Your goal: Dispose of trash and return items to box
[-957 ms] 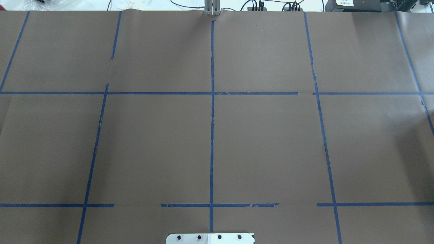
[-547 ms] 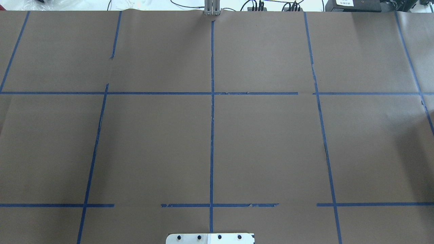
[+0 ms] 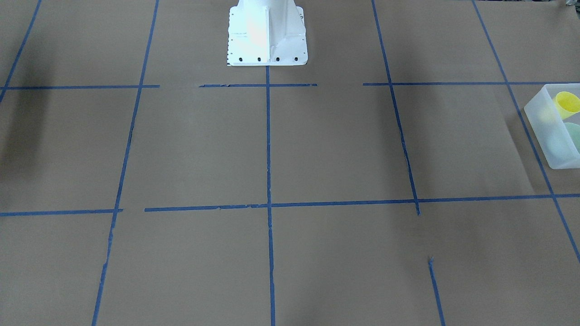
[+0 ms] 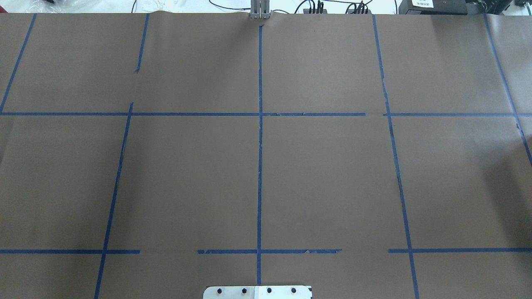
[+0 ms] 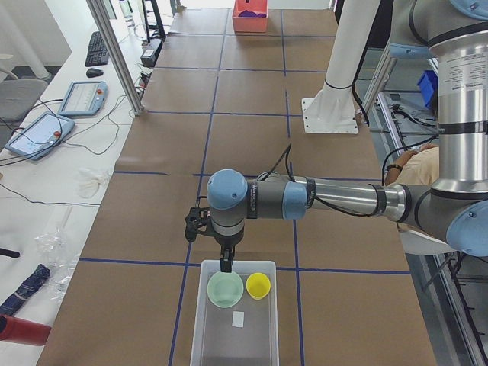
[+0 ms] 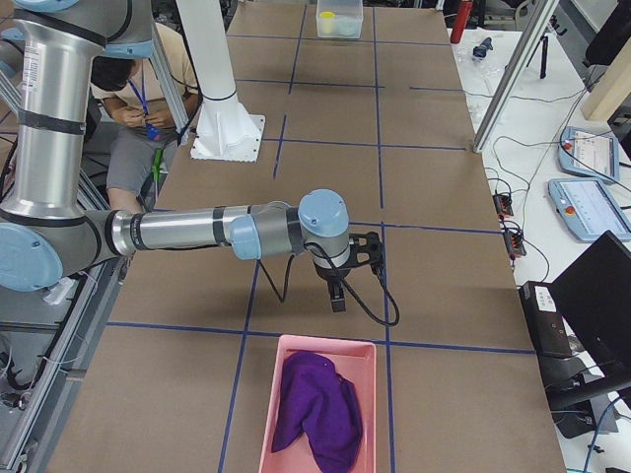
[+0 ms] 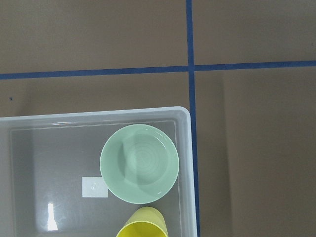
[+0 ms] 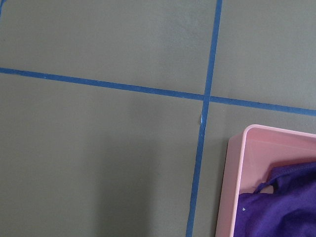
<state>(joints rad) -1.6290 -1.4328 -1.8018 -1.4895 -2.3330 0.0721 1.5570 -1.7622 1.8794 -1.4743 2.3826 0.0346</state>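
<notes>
Left end first. The box (image 5: pixel 255 343) sits on the worktop (image 4: pixel 324 174) at the table's left end. Both items are in it, side by side at the end toward the table's middle: bowl (image 5: pixel 226 290) flat on the bottom, just beside the label (image 5: pixel 238 319), and cup (image 5: pixel 258 286) next to it, mouth up as far as I can tell. They're close together, but I can't tell if they touch.

The left arm (image 5: pixel 335 200) reaches out level, wrist turned down. The left jaws hang over the box's end wall by the bowl rim. Only the side camera catches them, so I can't tell whether they're spread or pressed together, and I see nothing in them. The wrist view looks straight down into the bowl. My read: a drop-off pose, above the rim so items clear the walls.

At the far end, the right arm (image 6: pixel 187 229) mirrors it. The right jaws point down over bare worktop, just short of the pink bin (image 6: pixel 328 341), and I can't tell their state either. A purple cloth (image 6: pixel 315 409) lies bunched inside that bin. I'd judge that's the trash, already binned.

You're likely at or near task end.
</notes>
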